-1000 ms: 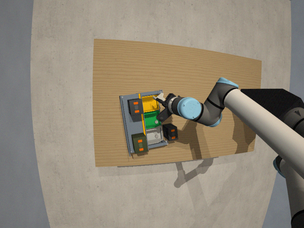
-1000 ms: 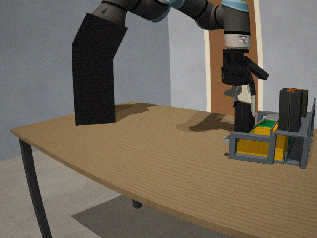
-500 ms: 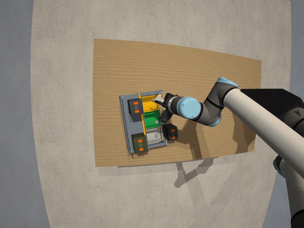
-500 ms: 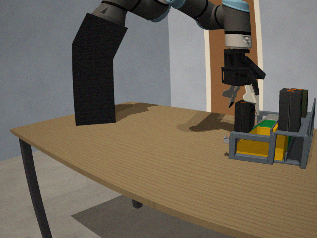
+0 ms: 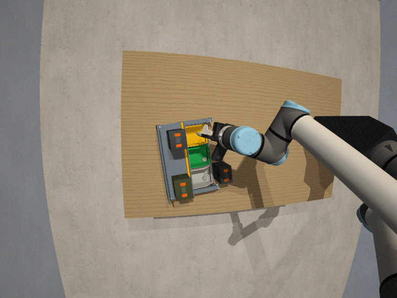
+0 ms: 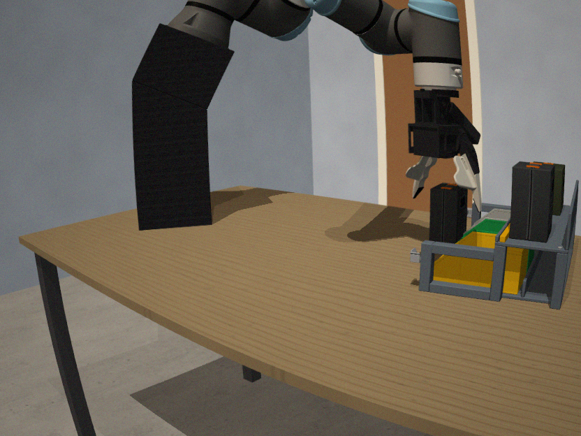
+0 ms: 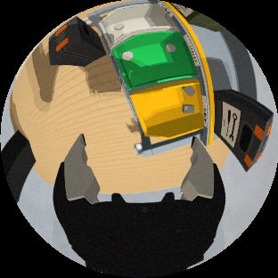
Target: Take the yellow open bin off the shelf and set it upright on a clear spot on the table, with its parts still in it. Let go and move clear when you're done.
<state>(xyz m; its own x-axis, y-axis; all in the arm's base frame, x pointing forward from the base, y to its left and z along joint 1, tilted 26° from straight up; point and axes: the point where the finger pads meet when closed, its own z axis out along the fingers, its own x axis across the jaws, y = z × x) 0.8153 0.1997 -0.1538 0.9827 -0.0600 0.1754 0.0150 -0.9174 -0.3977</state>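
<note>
The yellow open bin [image 5: 194,134] sits in the lower level of the grey shelf [image 5: 170,160], at its end slot; it also shows in the side view [image 6: 469,270]. In the wrist view the yellow bin [image 7: 169,107] holds two small grey parts [image 7: 188,100]. My gripper [image 6: 445,187] hangs above the shelf's open front, near the yellow bin's front edge, with fingers pointing down. It is open and empty in the wrist view [image 7: 139,156], with the bin's front corner between and beyond the fingertips. From above, the gripper [image 5: 205,133] overlaps the bin's front.
A green bin [image 5: 198,157] and a white bin [image 5: 201,179] sit beside the yellow one. A black box [image 5: 176,140] and an olive box [image 5: 182,187] stand on the shelf top. Another black box [image 6: 447,211] stands on the table by the shelf front.
</note>
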